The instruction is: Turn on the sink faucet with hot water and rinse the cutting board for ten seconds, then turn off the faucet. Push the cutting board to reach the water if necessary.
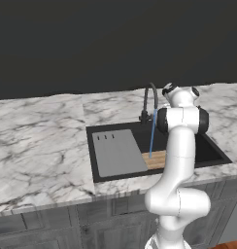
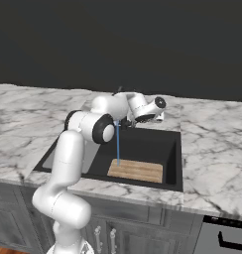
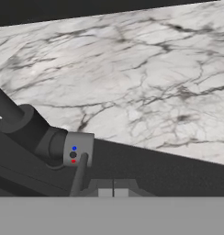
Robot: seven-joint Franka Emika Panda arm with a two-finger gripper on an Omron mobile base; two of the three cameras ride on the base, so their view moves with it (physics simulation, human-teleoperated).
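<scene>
Faucet is on: water falls onto the board, which lies in the sink. Rinsing appears under way. Gripper, jaws together and empty, sits beside the lever. Remaining: shut-off.

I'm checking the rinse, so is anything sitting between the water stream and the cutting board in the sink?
Nothing visible does. The water drops straight from the faucet onto the left end of the cutting board in the sink. The grey panel lies beside the board, clear of the stream.
</scene>
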